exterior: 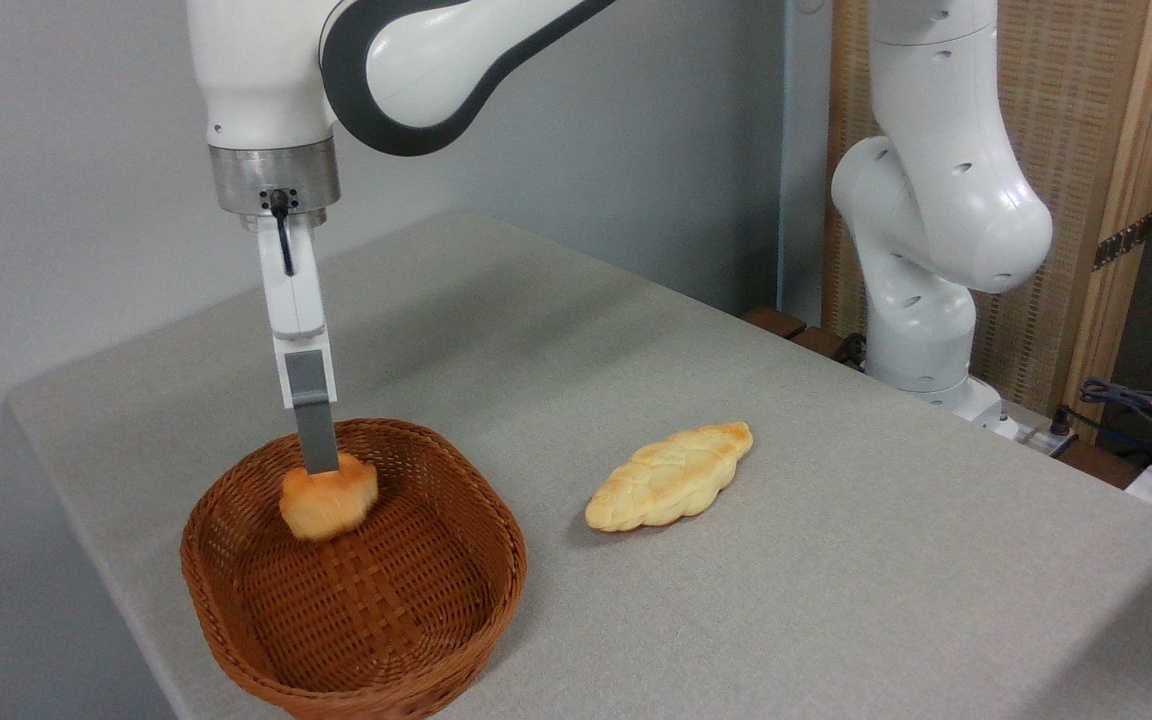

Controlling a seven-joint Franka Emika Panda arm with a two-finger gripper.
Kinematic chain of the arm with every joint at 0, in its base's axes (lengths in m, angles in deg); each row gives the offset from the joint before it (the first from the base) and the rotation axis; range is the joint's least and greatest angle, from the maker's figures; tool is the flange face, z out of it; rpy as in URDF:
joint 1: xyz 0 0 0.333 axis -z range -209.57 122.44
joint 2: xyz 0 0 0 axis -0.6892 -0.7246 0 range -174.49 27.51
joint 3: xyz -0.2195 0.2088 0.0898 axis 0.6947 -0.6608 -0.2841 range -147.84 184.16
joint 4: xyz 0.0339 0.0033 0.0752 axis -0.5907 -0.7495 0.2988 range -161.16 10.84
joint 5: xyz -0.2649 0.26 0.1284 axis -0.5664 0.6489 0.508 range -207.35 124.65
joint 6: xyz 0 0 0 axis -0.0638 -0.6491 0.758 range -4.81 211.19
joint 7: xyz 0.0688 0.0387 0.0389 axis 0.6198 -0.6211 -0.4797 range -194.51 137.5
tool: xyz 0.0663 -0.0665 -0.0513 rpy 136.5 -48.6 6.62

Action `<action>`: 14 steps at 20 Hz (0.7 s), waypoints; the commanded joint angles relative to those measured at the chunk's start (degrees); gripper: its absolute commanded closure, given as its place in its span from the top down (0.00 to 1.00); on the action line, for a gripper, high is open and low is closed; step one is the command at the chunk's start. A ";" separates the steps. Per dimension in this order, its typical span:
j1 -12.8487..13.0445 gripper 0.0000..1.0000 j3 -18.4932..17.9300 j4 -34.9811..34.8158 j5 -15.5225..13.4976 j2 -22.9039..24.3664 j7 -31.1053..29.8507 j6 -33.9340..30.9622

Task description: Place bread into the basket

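Observation:
The bread (330, 500), a small orange-golden bun, is falling, blurred and tilted, into the brown wicker basket (476, 590), near its far-left inner side. My gripper (319, 462) hangs straight down just above the bun. It is seen edge-on, so the one grey finger (314, 420) in view hides the other. The fingertip meets the bun's top edge and no longer reaches down its side. The bun hangs lower than the finger and looks free of the grip.
A longer pale-yellow braided loaf (671, 476) lies on the grey table (836, 560) to the right of the basket. The arm's white base (926, 300) stands at the back right, with cables (1136, 410) beyond it. The table's front-left edge runs close beside the basket.

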 commanded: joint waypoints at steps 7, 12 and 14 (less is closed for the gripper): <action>-0.03 1.00 -0.65 1.13 0.01 3.23 -4.62 -4.66; -0.65 1.00 -3.18 1.30 -5.34 8.42 -6.75 -15.57; -3.26 1.00 -3.81 3.48 -9.03 9.30 -6.75 -20.22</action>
